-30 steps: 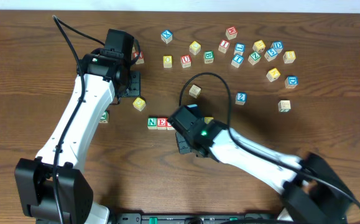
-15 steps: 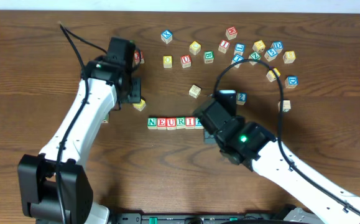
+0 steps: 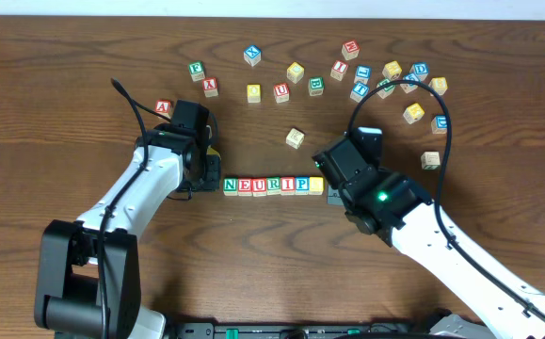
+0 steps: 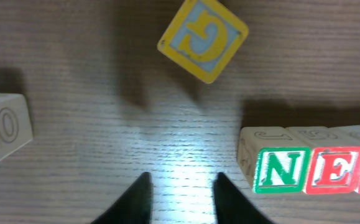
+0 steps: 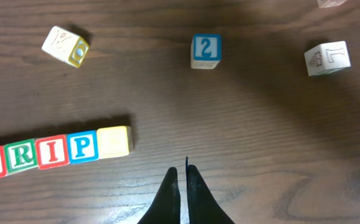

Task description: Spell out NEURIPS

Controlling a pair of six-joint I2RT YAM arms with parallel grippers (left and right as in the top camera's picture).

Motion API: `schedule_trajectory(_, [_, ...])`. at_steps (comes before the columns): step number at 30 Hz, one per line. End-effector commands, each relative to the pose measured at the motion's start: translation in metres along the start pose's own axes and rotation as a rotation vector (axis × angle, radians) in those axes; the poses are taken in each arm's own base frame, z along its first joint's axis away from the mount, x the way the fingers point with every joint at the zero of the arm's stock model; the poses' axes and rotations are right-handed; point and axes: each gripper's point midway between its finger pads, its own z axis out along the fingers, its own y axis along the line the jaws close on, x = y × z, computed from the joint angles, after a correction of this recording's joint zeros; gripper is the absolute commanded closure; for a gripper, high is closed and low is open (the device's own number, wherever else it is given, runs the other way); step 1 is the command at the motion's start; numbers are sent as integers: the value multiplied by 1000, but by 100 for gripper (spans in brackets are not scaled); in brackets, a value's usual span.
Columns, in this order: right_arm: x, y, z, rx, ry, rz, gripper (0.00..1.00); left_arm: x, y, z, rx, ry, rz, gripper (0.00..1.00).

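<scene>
**A:** The left gripper [image 4: 183, 183] is released, with bare wood between its fingers. The green N cube [image 4: 279, 170] sits just ahead to its right and heads the NEURIP row [image 3: 267, 185].

**B:** And the right gripper [image 5: 183, 171]?

**A:** Clenched on nothing. The yellow-faced cube [image 5: 113, 140] that ends the row lies ahead-left.

**B:** Surface?

**A:** A dark wood-grain bench [image 3: 253, 273], with a pale strip [image 3: 347, 8] beyond its far edge.

**B:** Changes?

**A:** Half a second ago the right arm covered the row's end, and the left arm was farther up the bench.
</scene>
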Motion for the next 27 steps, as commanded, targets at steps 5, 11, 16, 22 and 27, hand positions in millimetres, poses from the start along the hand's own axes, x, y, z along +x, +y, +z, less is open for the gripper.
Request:
schedule_trajectory(5, [-8, -7, -1, 26, -20, 29, 99, -1, -3, -2, 20, -9, -11, 92])
schedule_trajectory(11, [-6, -9, -1, 32, -12, 24, 99, -2, -3, -1, 22, -18, -11, 92])
schedule_trajectory(16, [-6, -9, -1, 36, -14, 24, 99, -1, -3, 9, 32, -39, -34, 92])
schedule_trajectory(22, [-6, -12, -2, 49, -17, 13, 99, 5, -8, 18, 67, -42, -53, 92])
schedule_trajectory(27, [-6, -13, -2, 52, -17, 13, 99, 6, -19, 19, 76, -44, -40, 92])
